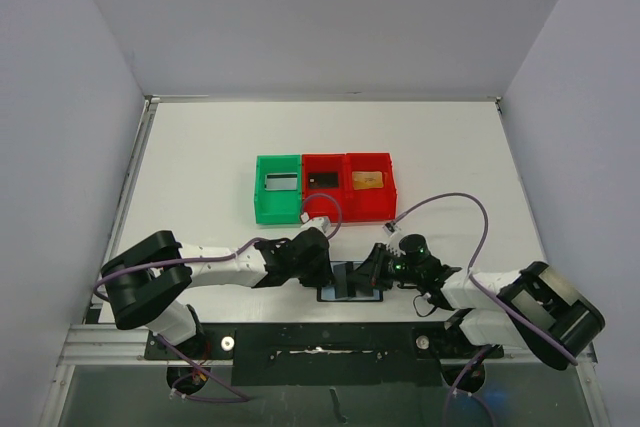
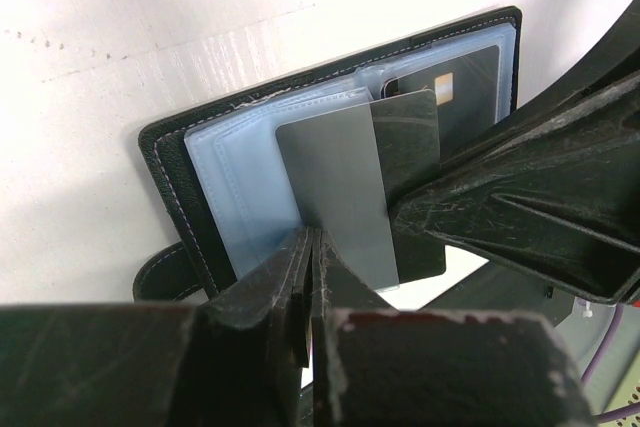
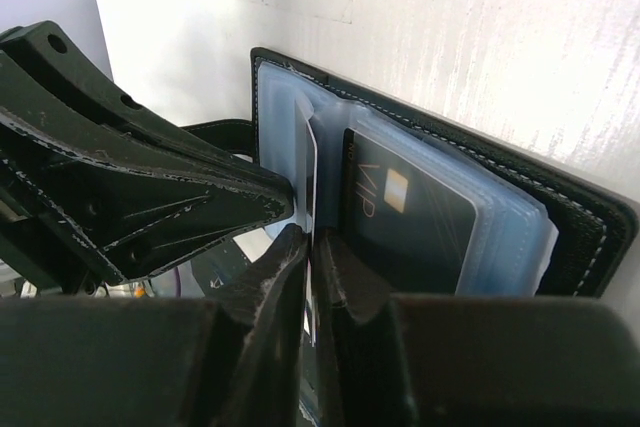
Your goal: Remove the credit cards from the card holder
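The black card holder (image 1: 351, 292) lies open at the near table edge between both arms, its blue-grey pockets (image 2: 235, 182) showing. A greyish credit card (image 2: 340, 177) sticks halfway out of a raised pocket leaf. My left gripper (image 2: 312, 239) is shut on that leaf at the card's base. My right gripper (image 3: 312, 239) is shut on the same card, seen edge-on (image 3: 313, 162) as a thin pale line between its fingers. A black credit card with a gold chip (image 3: 410, 217) sits inside a pocket on the other half. The two grippers' fingertips almost touch.
Behind the card holder stand a green bin (image 1: 260, 209) with a grey card, a red bin (image 1: 322, 209) with a black card, and a second red bin (image 1: 390, 192) with a tan-gold card. Grey walls close in the table's left and right sides.
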Robot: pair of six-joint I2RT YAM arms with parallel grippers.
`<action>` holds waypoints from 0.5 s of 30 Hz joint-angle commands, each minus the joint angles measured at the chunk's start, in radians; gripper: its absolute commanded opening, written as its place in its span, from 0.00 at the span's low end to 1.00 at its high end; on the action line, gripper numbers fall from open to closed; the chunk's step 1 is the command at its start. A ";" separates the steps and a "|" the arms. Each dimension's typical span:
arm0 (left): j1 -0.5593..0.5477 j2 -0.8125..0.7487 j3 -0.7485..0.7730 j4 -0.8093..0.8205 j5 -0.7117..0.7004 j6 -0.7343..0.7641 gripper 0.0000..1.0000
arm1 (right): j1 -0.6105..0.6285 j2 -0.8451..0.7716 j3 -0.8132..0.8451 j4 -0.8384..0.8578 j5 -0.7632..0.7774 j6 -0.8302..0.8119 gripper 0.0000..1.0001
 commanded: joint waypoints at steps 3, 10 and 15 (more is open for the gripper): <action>-0.006 -0.001 0.006 -0.057 -0.028 0.013 0.00 | -0.003 -0.002 -0.009 0.069 -0.007 0.011 0.00; -0.006 -0.007 0.004 -0.074 -0.041 0.010 0.00 | -0.013 -0.105 0.014 -0.104 0.011 -0.028 0.00; -0.006 -0.014 0.000 -0.078 -0.043 0.008 0.00 | -0.025 -0.208 0.054 -0.276 0.028 -0.066 0.00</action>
